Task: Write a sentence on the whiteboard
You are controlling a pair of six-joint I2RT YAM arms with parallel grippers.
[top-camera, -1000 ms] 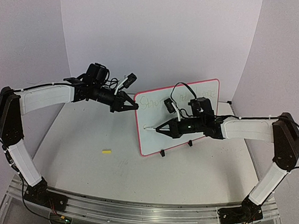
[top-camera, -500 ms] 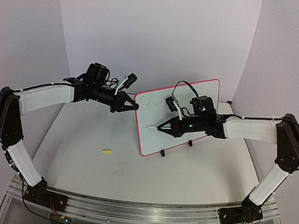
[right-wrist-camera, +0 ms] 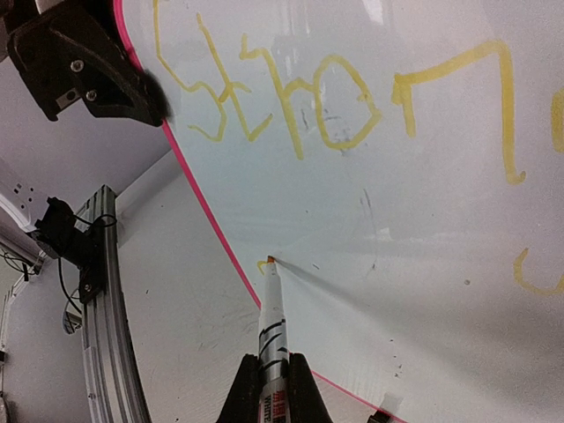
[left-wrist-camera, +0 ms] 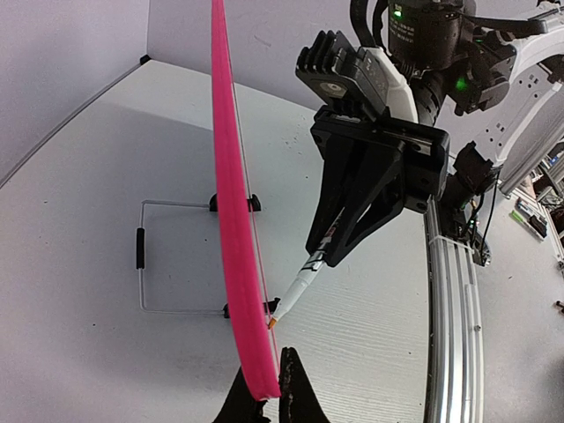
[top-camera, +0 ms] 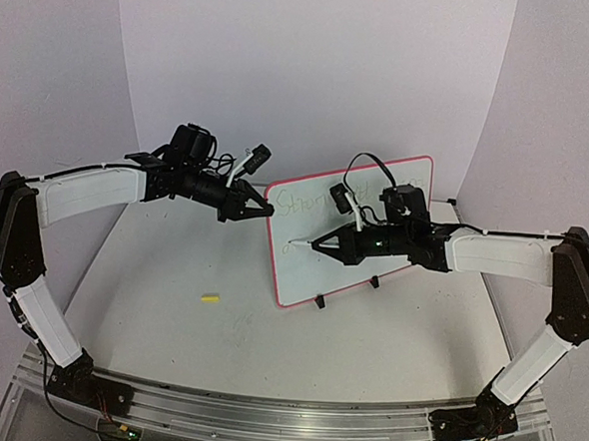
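Left gripper (top-camera: pixel 262 209) closed on board (top-camera: pixel 306 276) rim; right gripper (top-camera: pixel 325 245) closed on marker (right-wrist-camera: pixel 273 308), tip touching board near its edge, below writing (right-wrist-camera: pixel 339 106)

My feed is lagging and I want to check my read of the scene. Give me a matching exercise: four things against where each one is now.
Things:
1. left gripper
2. marker
3. small yellow piece
4. sentence

Places:
A. lying loose on the table, left of the whiteboard
B. clamped on the whiteboard's pink rim
C. tip against the whiteboard near its left rim
D. across the whiteboard's upper part

Pairs: 1-B, 2-C, 3-A, 4-D
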